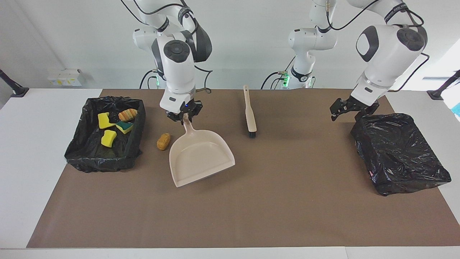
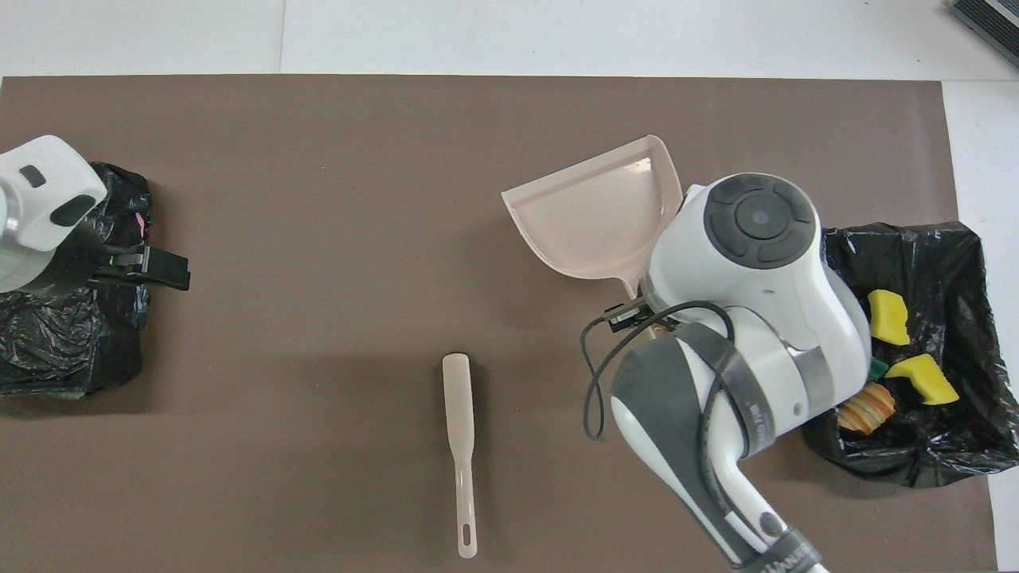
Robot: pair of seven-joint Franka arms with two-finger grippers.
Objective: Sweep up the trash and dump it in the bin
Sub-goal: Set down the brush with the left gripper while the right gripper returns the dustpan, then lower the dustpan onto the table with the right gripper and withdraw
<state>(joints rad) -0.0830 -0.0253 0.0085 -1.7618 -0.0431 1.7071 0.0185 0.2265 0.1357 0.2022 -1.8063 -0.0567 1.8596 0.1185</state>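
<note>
One trash chunk (image 1: 163, 141) lies between dustpan (image 1: 199, 155) and bin (image 1: 82, 154).

We identify this place as a robotics laboratory. Two white articulated robot arms with dark grey joints (image 1: 178, 54) stand bolted at one edge of a white counter (image 1: 32, 144), with black cables trailing from their bases. A flat brown paper mat (image 1: 251, 201) covers the working area of the counter. Plain white walls enclose the space, and black camera-stand feet (image 1: 16, 90) rest at the counter's corners. We see no household furniture or shop fittings.
</note>
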